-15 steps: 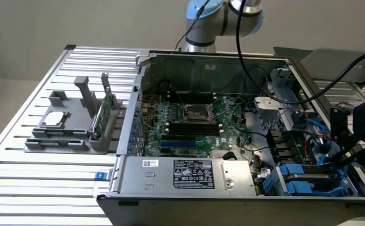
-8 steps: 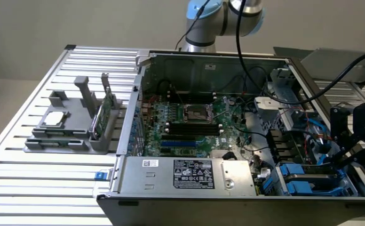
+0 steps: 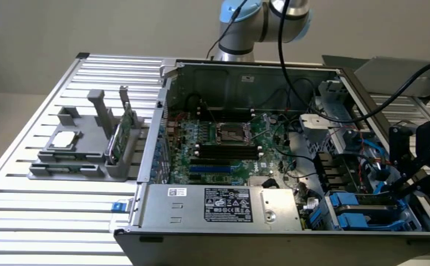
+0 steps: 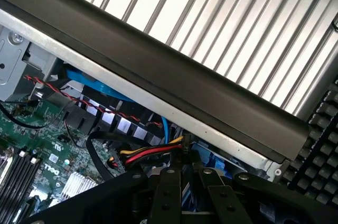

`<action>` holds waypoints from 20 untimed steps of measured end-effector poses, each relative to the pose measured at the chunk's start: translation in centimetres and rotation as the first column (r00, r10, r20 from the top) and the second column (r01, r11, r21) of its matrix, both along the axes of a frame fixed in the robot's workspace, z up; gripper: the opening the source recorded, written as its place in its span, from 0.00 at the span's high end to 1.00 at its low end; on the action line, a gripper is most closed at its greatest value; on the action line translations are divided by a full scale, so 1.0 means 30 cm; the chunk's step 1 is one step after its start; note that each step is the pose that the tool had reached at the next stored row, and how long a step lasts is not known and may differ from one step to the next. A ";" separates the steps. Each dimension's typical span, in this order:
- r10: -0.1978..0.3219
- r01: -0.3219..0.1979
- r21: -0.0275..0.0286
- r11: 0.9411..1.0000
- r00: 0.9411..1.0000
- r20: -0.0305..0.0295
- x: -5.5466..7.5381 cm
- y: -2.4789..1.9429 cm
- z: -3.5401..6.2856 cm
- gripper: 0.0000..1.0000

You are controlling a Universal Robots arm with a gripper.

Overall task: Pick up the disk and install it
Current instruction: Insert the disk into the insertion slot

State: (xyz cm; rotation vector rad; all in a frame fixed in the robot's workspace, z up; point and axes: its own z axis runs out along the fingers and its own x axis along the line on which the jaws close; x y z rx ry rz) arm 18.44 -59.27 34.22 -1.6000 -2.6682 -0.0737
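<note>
The gripper [image 3: 414,180] hangs low over the corner of the open computer case [image 3: 237,66] nearest the camera on the exterior view's right; it is nearly closed, most likely on something. Just beneath it sits the disk [image 3: 367,213], grey with blue side rails, down in the drive bay among other blue plastic carriers. In the wrist view the gripper [image 4: 182,182] points down past a bundle of red and yellow wires [image 4: 153,152] with blue plastic just beyond.

Beside the bay lies the power supply [image 3: 230,205] with its black label, and behind that the green motherboard [image 3: 223,149]. Well apart, on the slatted table [image 3: 52,221], a grey fixture [image 3: 89,169] holds an upright circuit card [image 3: 122,133] and a small silver chip [image 3: 65,139].
</note>
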 end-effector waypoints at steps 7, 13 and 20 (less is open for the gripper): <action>0.000 0.000 0.000 1.000 1.000 0.000 -0.010 0.000 0.028 0.83; 0.000 0.000 0.000 1.000 1.000 0.000 -0.074 0.000 0.068 0.83; -0.004 0.004 0.000 1.000 1.000 0.000 -0.139 0.000 0.068 0.83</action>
